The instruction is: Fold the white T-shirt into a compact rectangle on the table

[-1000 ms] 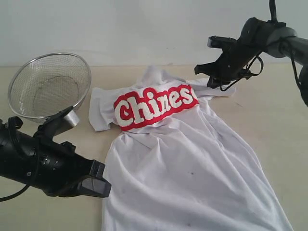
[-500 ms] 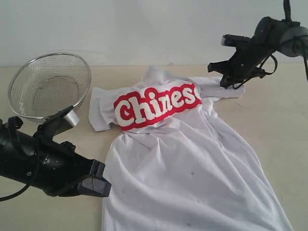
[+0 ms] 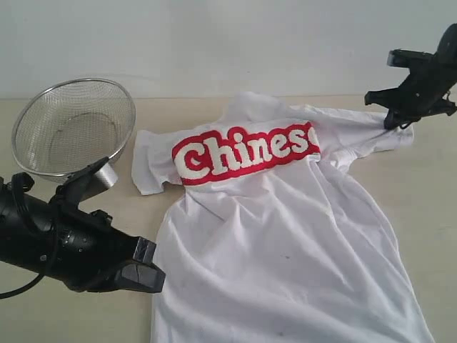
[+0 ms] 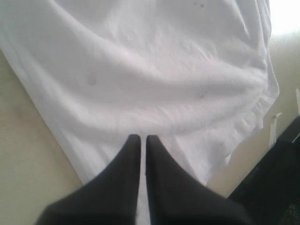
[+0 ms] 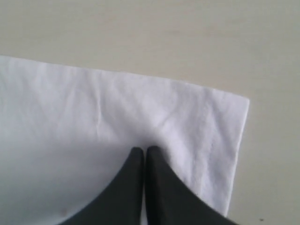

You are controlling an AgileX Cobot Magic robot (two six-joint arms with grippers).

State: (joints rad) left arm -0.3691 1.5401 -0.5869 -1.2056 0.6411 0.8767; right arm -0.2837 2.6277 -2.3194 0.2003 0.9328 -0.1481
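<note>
The white T-shirt (image 3: 285, 236) lay face up on the table (image 3: 428, 193), spread out and wrinkled. Its collar end pointed to the far edge and its hem ran out of the near side of the exterior view. The red band (image 3: 246, 151) with white lettering crossed the chest at a slant. One sleeve (image 3: 146, 168) lay flat on the left, and the other sleeve (image 3: 364, 132) was stretched out to the right.

The right gripper (image 3: 391, 123) stood at the end of that stretched sleeve. In the right wrist view its jaws (image 5: 142, 150) were pressed together with the sleeve cloth pinched at their tips, near the sleeve's square corner.

The left gripper (image 3: 146, 271) was low at the shirt's left side edge, near the hem. In the left wrist view its jaws (image 4: 140, 138) were closed tip to tip over the cloth's edge. No fabric was caught between them.

A wire-mesh bowl (image 3: 71, 136) stood tilted on the table at far left, apart from the shirt.
</note>
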